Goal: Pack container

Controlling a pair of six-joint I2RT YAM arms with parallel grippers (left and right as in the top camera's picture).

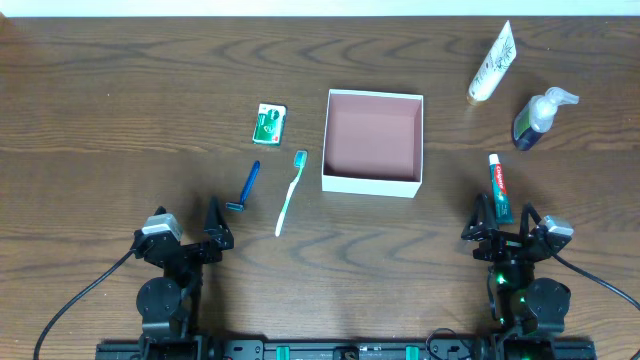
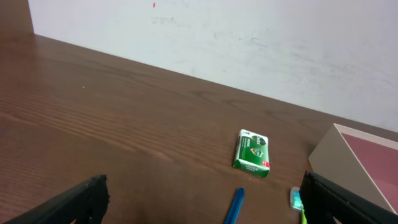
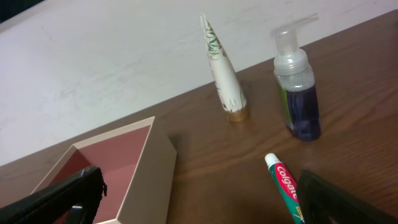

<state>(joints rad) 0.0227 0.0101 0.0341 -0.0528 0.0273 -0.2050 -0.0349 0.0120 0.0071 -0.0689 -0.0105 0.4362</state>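
The container (image 1: pixel 373 183), a square shallow box with white walls and a pink-brown inside, sits empty at the table's middle; it also shows in the left wrist view (image 2: pixel 348 152) and the right wrist view (image 3: pixel 155 168). Left of it lie a green soap box (image 1: pixel 268 123) (image 2: pixel 252 152), a blue razor (image 1: pixel 245 186) (image 2: pixel 234 208) and a toothbrush (image 1: pixel 290 192). Right of it are a toothpaste tube (image 1: pixel 499 187) (image 3: pixel 286 185), a white tube (image 1: pixel 491 63) (image 3: pixel 222 74) and a pump bottle (image 1: pixel 535 116) (image 3: pixel 298 93). My left gripper (image 1: pixel 214 232) (image 2: pixel 199 202) and right gripper (image 1: pixel 502 228) (image 3: pixel 205 199) are open and empty near the front edge.
Cables run from both wrists out toward the front corners. A white wall borders the table's far side.
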